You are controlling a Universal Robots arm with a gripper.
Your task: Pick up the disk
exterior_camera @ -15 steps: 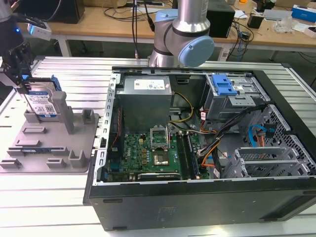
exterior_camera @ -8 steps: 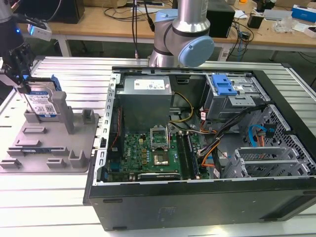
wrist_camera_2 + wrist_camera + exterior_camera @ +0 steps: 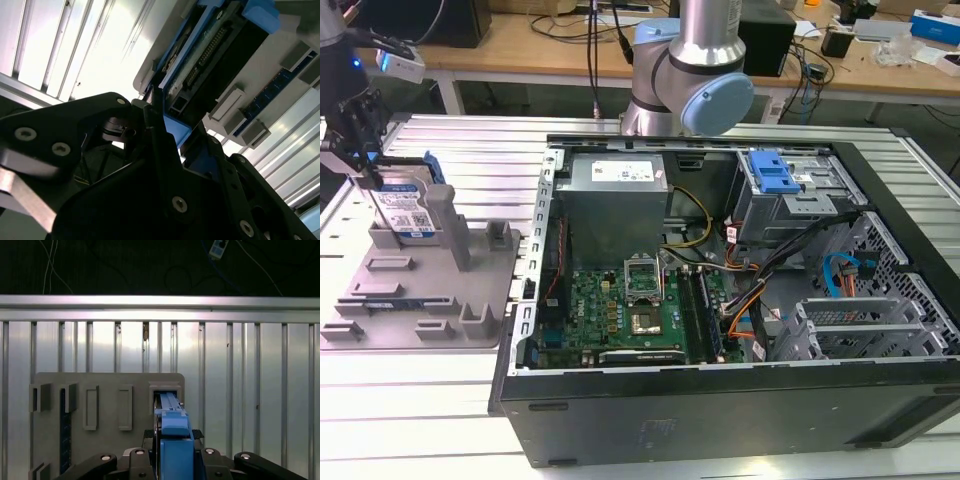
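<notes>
Ribbed metal table [image 3: 420, 420] — wooden workbench [image 3: 520, 55] behind (cables [image 3: 592, 40] strewn).

Work surface: a ribbed aluminium table [image 3: 430, 410]. Directly on it I note a grey fixture tray [image 3: 390, 335] toward the exterior view's left, and an open computer case [image 3: 720, 425] just beside it.

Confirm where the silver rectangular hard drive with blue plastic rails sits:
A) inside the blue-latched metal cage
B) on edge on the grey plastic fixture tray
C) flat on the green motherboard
B: in the exterior view the hard drive stands on edge on the grey fixture tray, with the black gripper at its top.
</notes>
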